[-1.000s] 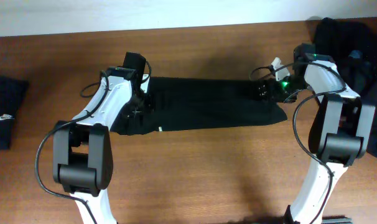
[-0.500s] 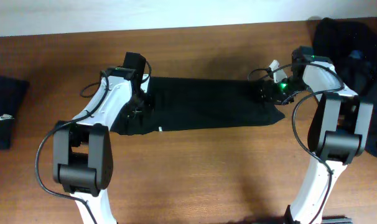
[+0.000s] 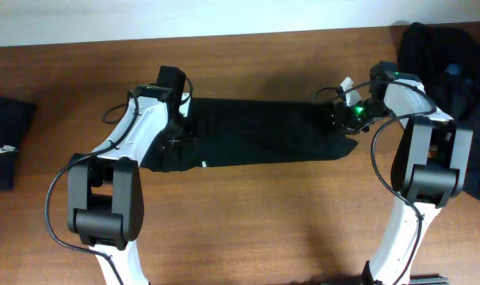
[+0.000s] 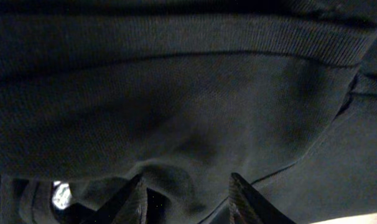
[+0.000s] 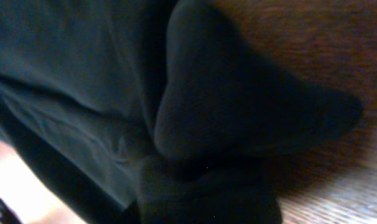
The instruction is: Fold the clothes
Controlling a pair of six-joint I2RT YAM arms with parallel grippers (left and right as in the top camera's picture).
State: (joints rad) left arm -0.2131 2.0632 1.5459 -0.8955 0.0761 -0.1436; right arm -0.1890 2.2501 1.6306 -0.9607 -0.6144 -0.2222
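A black garment [image 3: 264, 131] lies spread as a long strip across the middle of the table, with a small white tag [image 3: 203, 165] at its near edge. My left gripper [image 3: 179, 131] is down on its left end. In the left wrist view, that gripper [image 4: 187, 180] has its fingers part open over the cloth [image 4: 176, 93]. My right gripper [image 3: 340, 119] is at the garment's right end. In the right wrist view, that gripper [image 5: 201, 186] is buried in a gathered hump of dark cloth [image 5: 238, 106], which hides its fingers.
A folded black garment with a white logo [image 3: 2, 146] lies at the table's left edge. A heap of black clothes [image 3: 454, 63] fills the back right corner, right behind the right arm. Bare wood [image 3: 256, 222] runs along the front.
The right gripper has closed onto the garment's right end, and the right corner has drawn in a little to the left. The left arm has not moved.
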